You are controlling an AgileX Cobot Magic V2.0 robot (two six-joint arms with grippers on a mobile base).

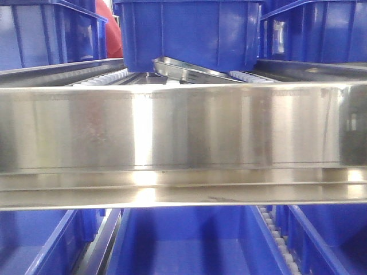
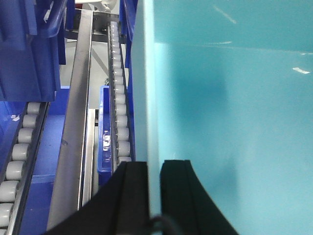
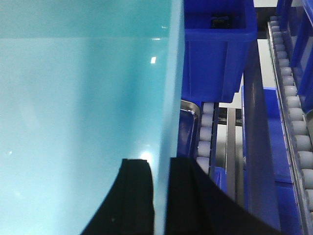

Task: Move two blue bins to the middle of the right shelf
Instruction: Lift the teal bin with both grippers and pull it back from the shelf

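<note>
A blue bin (image 1: 189, 31) stands on the roller shelf at the top centre of the front view, above the steel beam. In the wrist views another bin's inside looks pale teal. My left gripper (image 2: 154, 169) is shut on the bin's left wall (image 2: 150, 98), one black finger on each side. My right gripper (image 3: 161, 166) is shut on the bin's right wall (image 3: 173, 88) in the same way. The bin's interior (image 3: 83, 107) looks empty. Neither gripper shows in the front view.
A wide steel shelf beam (image 1: 183, 132) fills the middle of the front view. A steel tray (image 1: 192, 70) lies tilted under the bin. More blue bins stand left (image 1: 46, 34), right (image 1: 321, 28), below (image 1: 189, 246) and behind (image 3: 220, 49). Roller tracks (image 2: 120, 98) (image 3: 293, 107) flank the bin.
</note>
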